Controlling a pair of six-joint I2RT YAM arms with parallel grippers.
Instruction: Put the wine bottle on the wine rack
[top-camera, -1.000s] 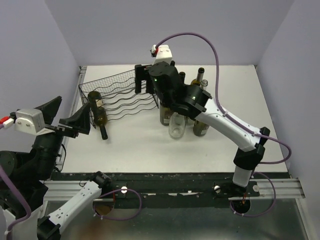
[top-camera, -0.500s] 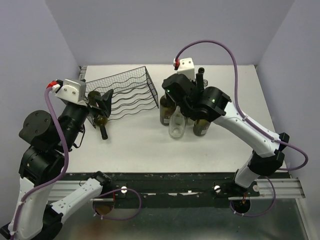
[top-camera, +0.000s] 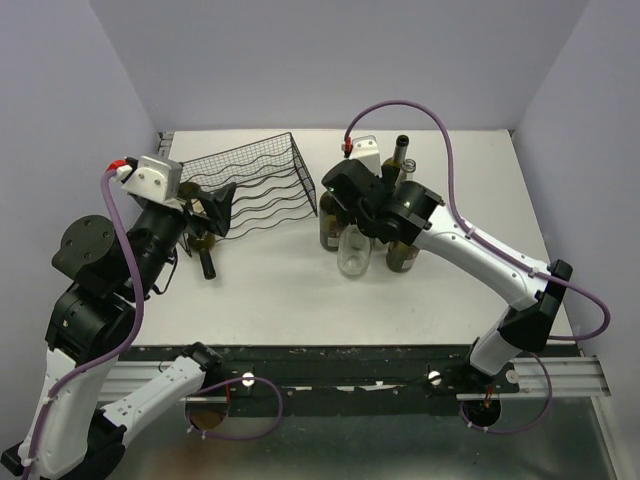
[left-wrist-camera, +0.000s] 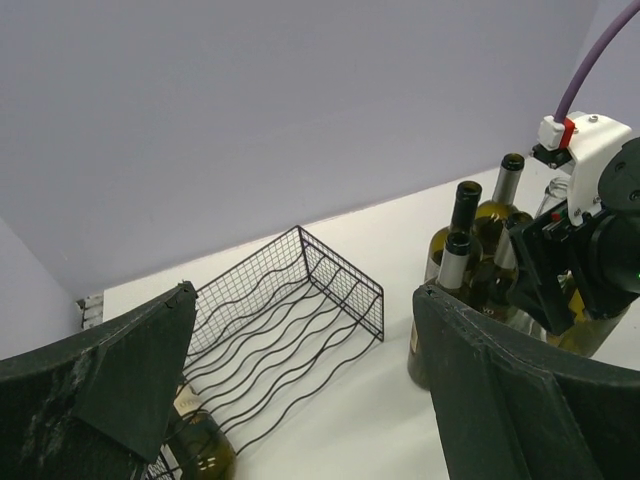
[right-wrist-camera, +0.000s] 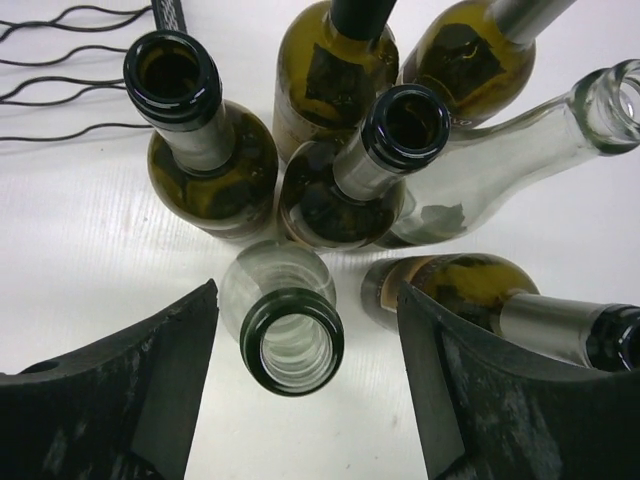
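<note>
Tabletop (top-camera: 280, 290) white under wine rack (top-camera: 262, 187), lavender walls (top-camera: 330, 60) around

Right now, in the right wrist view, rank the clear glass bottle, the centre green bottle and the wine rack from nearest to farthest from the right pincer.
1. The clear glass bottle, between the open fingers of the right pincer.
2. The centre green bottle, just beyond it.
3. The wine rack, far upper left corner.
</note>
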